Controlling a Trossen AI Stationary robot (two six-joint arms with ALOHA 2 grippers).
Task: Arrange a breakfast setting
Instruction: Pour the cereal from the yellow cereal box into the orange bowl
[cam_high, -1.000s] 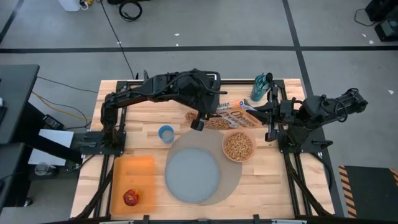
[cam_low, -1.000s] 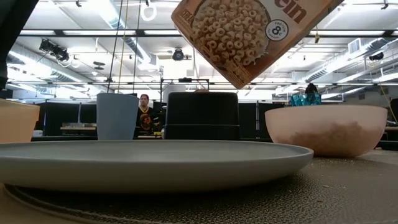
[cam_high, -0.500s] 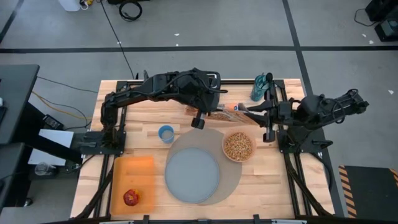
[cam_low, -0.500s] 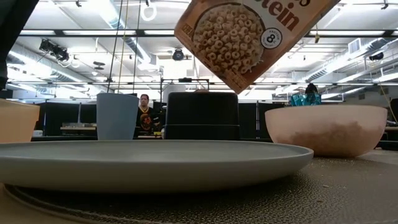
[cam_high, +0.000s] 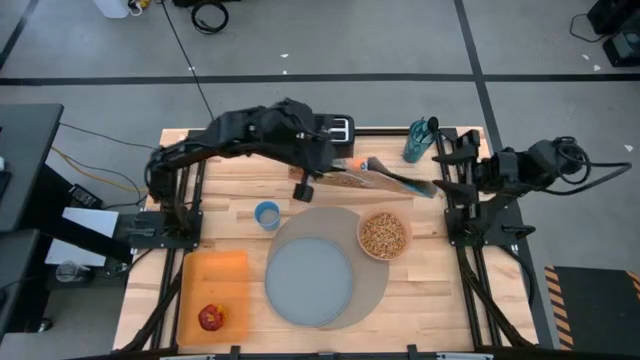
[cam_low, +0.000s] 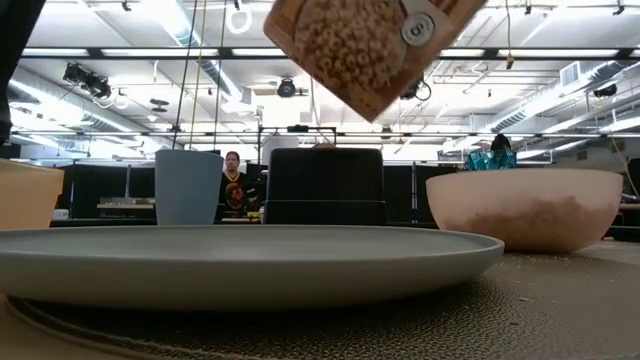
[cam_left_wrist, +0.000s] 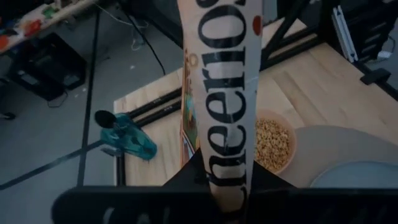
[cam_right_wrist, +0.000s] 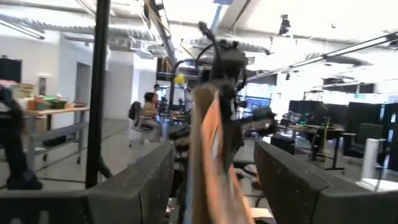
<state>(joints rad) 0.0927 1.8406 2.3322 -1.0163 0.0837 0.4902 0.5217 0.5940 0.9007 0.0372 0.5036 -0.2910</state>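
Observation:
My left gripper (cam_high: 338, 170) is shut on a cereal box (cam_high: 385, 180) held in the air beyond the translucent pink bowl (cam_high: 383, 234), which holds cereal. The bowl and a blue-grey plate (cam_high: 308, 280) sit on the round grey mat (cam_high: 372, 285). A small blue cup (cam_high: 267, 214) stands left of the mat. A red apple (cam_high: 210, 318) lies on the orange board (cam_high: 212, 285). My right gripper (cam_right_wrist: 214, 163) is open at the right side, its fingers apart, with the box ahead of it. The black spoon stands in the teal cup, and the bagel is out of view. My left gripper pinches the cereal box near one end (cam_left_wrist: 221, 177) between its two fingers, one on each broad face, with the narrow printed side facing the wrist camera. The box reaches away from the fingers, tilted and lifted clear of the table; it also shows in the low view (cam_low: 370, 45).
A black toaster (cam_high: 338, 127) stands at the far edge, and a teal object (cam_high: 420, 140) stands at the far right. Bare wood shows at the near right beside the mat. A person (cam_low: 232, 185) stands in the room behind.
My left gripper has closed on the cereal box and moved slightly up and toward the table's far left. The box has turned from face-up to on edge. My right arm has drawn back toward the table's right edge, away from the box.

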